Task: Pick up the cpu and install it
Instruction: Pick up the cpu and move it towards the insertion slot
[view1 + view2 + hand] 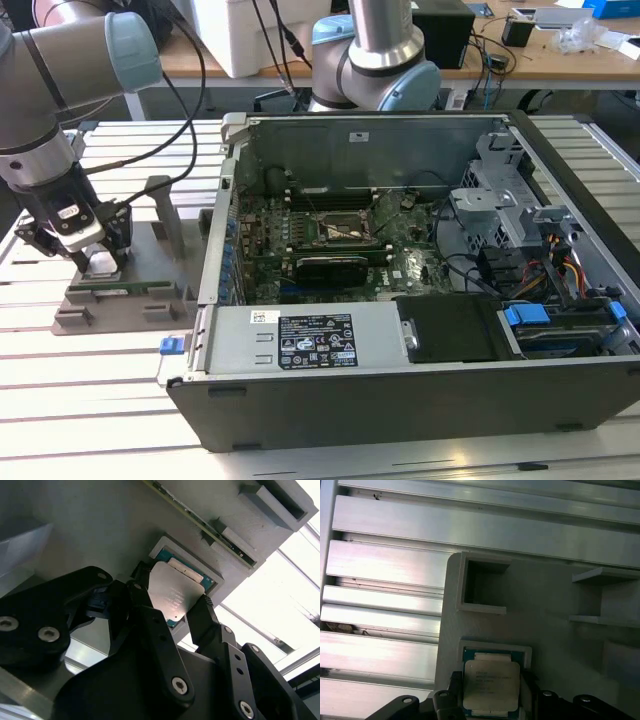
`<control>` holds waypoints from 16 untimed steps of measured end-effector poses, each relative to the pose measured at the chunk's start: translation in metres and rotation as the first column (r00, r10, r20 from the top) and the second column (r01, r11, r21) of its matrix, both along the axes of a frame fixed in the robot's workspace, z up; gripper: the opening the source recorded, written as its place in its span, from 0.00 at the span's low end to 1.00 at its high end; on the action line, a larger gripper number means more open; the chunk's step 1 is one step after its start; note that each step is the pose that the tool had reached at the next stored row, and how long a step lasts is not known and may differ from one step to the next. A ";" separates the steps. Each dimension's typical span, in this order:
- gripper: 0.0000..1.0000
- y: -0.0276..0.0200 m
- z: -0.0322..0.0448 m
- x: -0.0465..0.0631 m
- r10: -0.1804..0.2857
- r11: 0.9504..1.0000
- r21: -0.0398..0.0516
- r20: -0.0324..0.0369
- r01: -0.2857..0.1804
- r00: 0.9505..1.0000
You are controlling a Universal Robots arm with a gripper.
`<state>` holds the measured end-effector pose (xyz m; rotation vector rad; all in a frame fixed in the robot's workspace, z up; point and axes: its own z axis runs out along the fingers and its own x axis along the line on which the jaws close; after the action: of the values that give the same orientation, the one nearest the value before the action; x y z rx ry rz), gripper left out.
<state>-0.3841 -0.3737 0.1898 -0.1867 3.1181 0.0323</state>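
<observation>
- Exterior view, left side: gripper (90,262) low over a grey holder tray (120,312) on the slatted table (70,400), well apart from the open computer case (330,395).
- In both wrist views — cpu (175,591) (491,684) lying in its square recess of the tray, silver top up, between the two fingers (202,617); jaws parted to roughly the chip's width, just beside opposite edges, no firm hold evident.
- Likely risk here: off-centre closing, so a chip tilted, jammed against the recess wall, or slipping from its thin rim.
- Further right, dark socket (335,228) inside the case — danger of a rotated or tilted chip and damaged contacts.
- Far right: loose cables (560,270), a possible snag.
</observation>
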 end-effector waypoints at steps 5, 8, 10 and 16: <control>0.55 0.0000 0.0000 0.000 0.000 1.000 0.000 0.000 0.000 1.000; 0.55 0.0000 0.0000 0.000 0.000 1.000 -0.001 0.000 0.000 1.000; 0.55 0.0000 0.0023 0.000 0.000 1.000 -0.001 0.000 0.000 1.000; 0.55 0.0000 0.0105 0.000 0.000 1.000 -0.001 0.000 0.000 1.000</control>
<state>-0.3842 -0.3737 0.2003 -0.1867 3.1182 0.0312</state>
